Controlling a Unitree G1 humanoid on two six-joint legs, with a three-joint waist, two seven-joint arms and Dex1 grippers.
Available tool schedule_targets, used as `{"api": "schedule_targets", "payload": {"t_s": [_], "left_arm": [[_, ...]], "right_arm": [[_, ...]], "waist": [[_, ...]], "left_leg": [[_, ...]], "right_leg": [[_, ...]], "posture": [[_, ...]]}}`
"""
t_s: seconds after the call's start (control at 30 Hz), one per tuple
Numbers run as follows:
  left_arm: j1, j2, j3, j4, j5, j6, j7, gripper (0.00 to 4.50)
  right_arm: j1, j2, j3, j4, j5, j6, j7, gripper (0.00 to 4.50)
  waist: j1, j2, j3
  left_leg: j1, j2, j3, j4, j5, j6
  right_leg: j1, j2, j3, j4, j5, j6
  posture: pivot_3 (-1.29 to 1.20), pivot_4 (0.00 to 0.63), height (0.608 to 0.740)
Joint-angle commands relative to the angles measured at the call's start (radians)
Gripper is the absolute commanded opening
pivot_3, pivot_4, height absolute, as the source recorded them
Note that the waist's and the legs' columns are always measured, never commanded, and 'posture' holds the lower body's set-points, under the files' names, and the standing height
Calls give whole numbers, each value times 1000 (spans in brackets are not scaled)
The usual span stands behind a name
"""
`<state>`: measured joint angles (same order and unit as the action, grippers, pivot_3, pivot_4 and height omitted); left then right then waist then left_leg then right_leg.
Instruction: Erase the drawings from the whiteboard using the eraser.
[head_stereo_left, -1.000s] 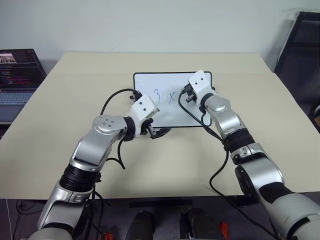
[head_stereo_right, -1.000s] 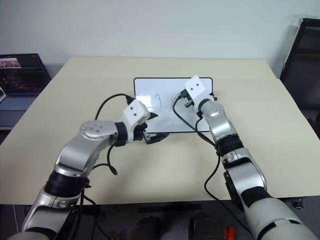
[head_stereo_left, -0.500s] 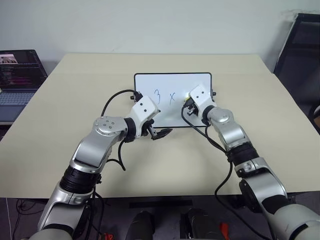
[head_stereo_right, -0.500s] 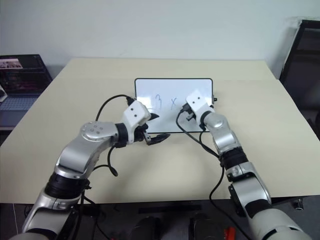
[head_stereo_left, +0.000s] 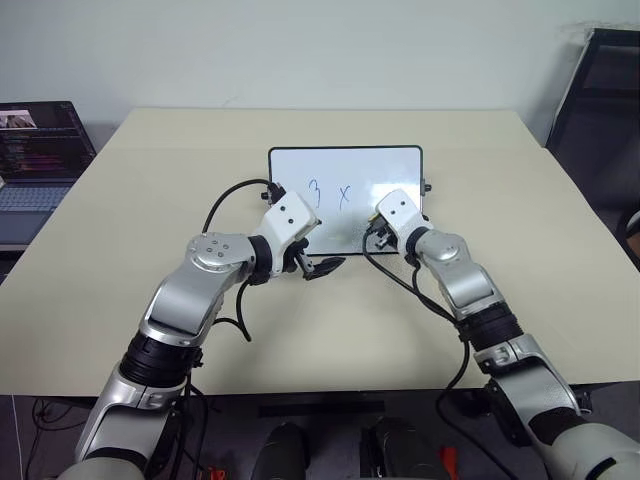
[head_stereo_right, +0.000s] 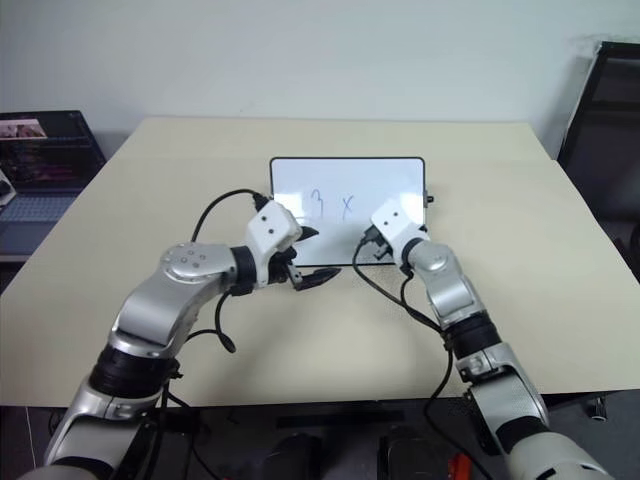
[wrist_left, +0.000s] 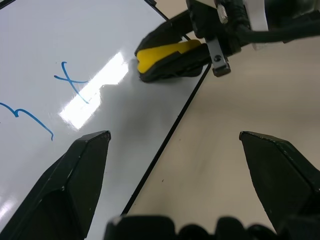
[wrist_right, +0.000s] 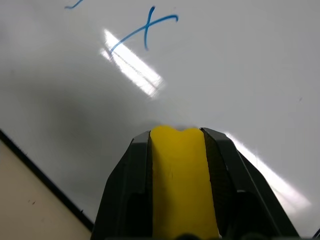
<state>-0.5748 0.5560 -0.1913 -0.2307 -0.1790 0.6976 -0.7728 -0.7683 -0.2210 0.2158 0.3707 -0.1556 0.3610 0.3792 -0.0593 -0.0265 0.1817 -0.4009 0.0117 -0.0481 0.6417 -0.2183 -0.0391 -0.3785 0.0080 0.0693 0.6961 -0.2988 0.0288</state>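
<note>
On beige table (head_stereo_left: 120, 250), whiteboard (head_stereo_left: 390, 165); laptop (head_stereo_left: 35, 150) left, beyond edge.

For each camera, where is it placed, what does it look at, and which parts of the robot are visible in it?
Head stereo pair: from the head, forward and down at the table with the whiteboard; both arms show.
Left wrist view: along the open left gripper; shows the board's edge and the right gripper shut on the eraser.
Right wrist view: along the right gripper's fingers, eraser at the board.
Shared: both wrist views show the eraser and the blue "x".
</note>
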Motion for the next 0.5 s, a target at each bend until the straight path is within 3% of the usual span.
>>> {"api": "schedule_targets", "payload": {"t_s": [0.03,0.23,0.5], "left_arm": [[5,3,47,-38,-8,14,36,4500],[40,-32,122,-53,-40,52,116,4500],[96,-78,219,-27,-49,15,232,4500]], "right_arm": [[-20,27,-43,-123,64,-13,25,1102],[48,34,-91,-340,172,-54,80,1102],[216,-12,-122,-510,287,-48,163,1102]], "waist": [[0,0,0],[5,0,0],[15,0,0]], "left_leg": [[-1,0,0,-1,0,0],[-14,0,-3,-2,0,0],[-16,-2,-6,-2,0,0]], "right_leg": [[-1,0,0,0,0,-1],[-12,-2,-1,-1,0,-1],[-10,-7,-4,-7,1,-1]], "posture": [[0,150,740],[0,150,740],[0,150,740]]}}
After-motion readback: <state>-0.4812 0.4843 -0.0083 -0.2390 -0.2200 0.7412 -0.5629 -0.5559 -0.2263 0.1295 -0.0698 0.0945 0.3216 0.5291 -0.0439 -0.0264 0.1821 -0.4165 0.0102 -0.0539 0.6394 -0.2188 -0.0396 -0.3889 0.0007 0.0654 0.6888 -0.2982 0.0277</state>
